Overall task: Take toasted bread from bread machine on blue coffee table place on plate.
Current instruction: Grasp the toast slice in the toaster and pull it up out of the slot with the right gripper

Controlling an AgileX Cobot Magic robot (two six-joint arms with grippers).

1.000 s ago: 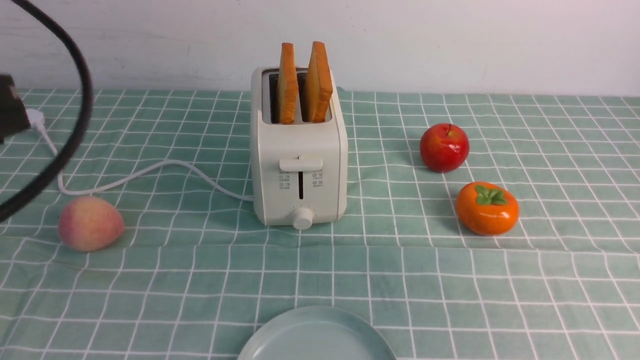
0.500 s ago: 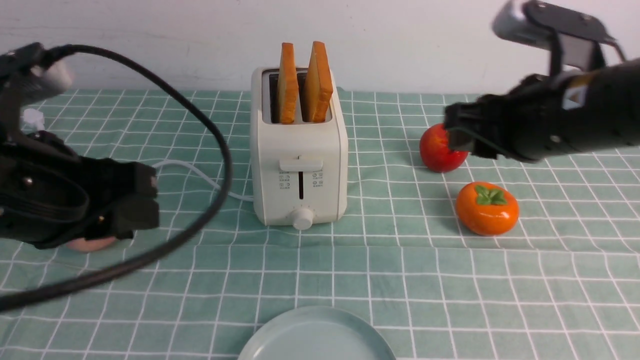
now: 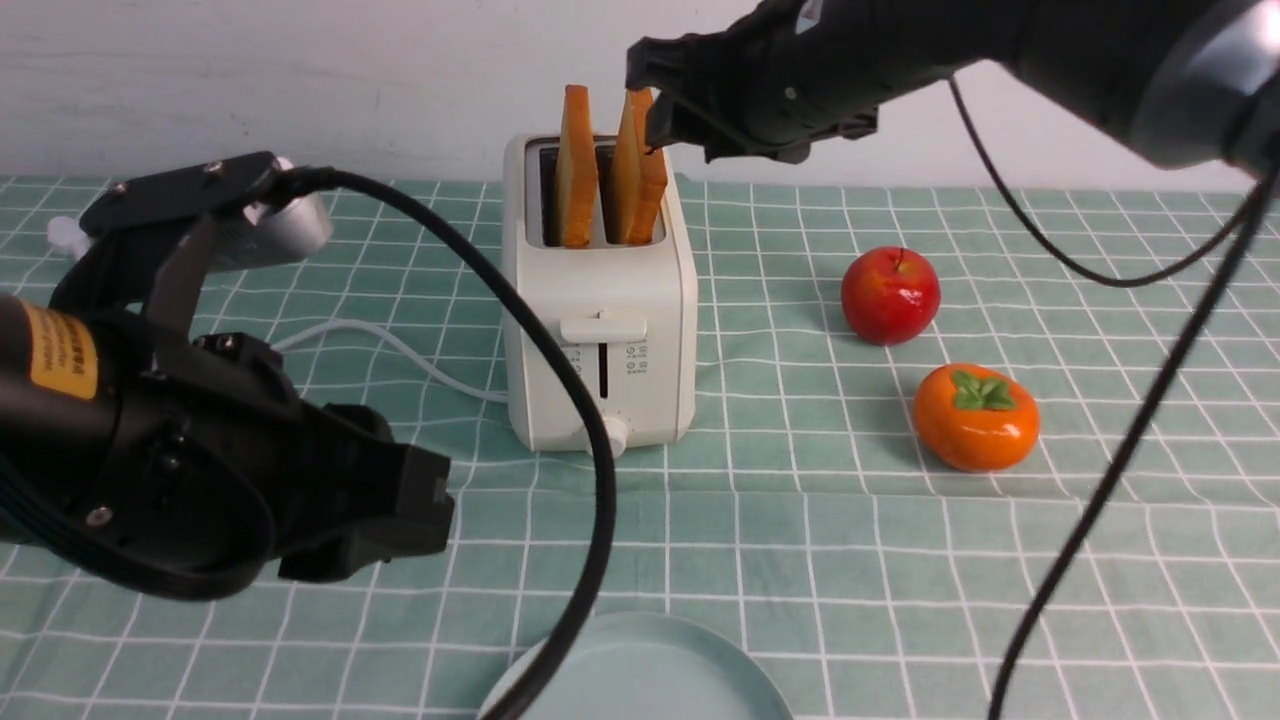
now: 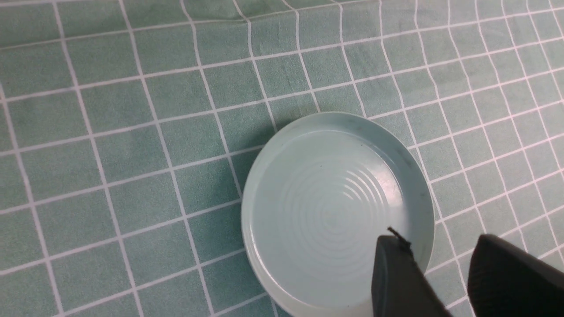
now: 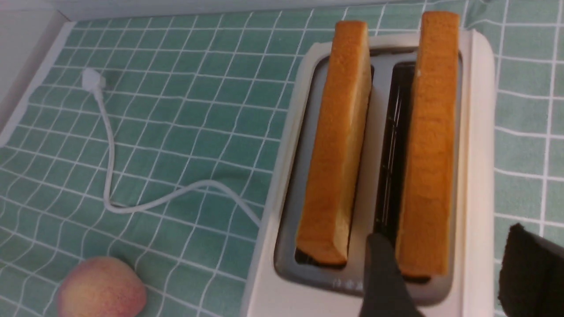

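Upright in the two slots of the bread machine (image 3: 600, 300), mid blue coffee table (image 3: 800, 520): left slice of toasted bread (image 3: 575, 165) and right slice (image 3: 635, 195), tops well proud of the slots. Above the machine: right gripper (image 5: 447, 235), jaws apart and still at the top right of the right slice, neither finger (image 5: 383, 281) yet in the gap between slices, clear of the crust. Above the rim of the plate (image 4: 308, 198), at the table's front edge: left gripper (image 4: 436, 246), jaws apart, plate and cloth showing through the gap. Right of the machine: apple (image 3: 890, 295), persimmon (image 3: 975, 415); left: peach (image 5: 101, 286).
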